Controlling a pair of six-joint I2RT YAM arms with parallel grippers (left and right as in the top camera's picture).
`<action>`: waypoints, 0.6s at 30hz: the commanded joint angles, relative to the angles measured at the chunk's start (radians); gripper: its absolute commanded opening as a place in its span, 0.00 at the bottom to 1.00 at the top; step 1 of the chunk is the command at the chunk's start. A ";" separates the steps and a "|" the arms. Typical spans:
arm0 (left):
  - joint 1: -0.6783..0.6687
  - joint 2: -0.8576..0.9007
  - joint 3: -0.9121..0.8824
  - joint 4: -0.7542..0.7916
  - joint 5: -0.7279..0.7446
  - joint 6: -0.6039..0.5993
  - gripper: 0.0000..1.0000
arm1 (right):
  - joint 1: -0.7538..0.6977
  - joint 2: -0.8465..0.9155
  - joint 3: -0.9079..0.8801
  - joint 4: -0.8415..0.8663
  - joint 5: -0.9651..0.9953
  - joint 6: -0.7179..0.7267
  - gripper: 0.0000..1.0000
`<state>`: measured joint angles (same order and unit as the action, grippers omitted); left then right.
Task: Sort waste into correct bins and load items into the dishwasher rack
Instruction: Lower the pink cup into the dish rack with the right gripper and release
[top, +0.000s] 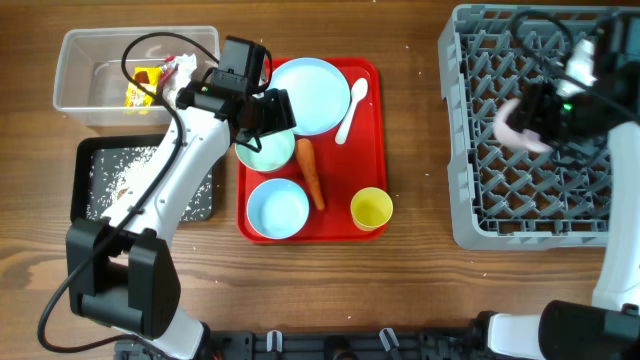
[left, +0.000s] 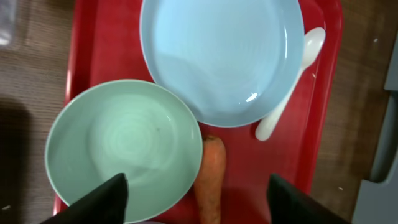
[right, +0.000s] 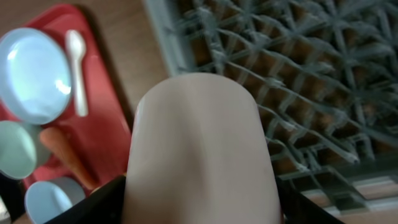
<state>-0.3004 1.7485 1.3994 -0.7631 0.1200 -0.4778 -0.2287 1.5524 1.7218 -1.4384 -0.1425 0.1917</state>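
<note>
A: Where are the two tools?
B: The right tool (top: 541, 112) pinches the pink cup (right: 199, 149), held over the grey dishwasher rack (top: 500, 215). The left tool (left: 198, 204) is spread wide above the pale-green bowl (left: 124, 149) and the carrot (left: 210, 174).
A: And around them?
B: Both lie on a red tray (left: 99, 50) beside the large plate (left: 221, 56) and white spoon (left: 292, 81); wrappers (top: 140, 85) sit in the clear tub (top: 70, 60).

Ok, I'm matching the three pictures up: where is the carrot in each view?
Overhead: carrot at the middle of the red tray.
Left wrist: bottom centre, beside the green bowl.
Right wrist: lower left.
Shared landmark: the large plate, just above the carrot in every view.
</note>
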 joint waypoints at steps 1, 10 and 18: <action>-0.003 -0.002 -0.010 0.000 -0.066 0.006 0.80 | -0.097 -0.010 0.017 -0.052 0.107 -0.009 0.53; -0.003 -0.002 -0.010 -0.009 -0.071 0.006 0.84 | -0.152 0.002 -0.142 -0.054 0.134 -0.006 0.53; -0.003 -0.002 -0.010 -0.009 -0.096 0.006 0.88 | -0.152 0.002 -0.330 -0.024 0.108 0.001 0.53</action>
<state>-0.3004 1.7485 1.3987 -0.7708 0.0483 -0.4767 -0.3786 1.5539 1.4170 -1.4761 -0.0254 0.1913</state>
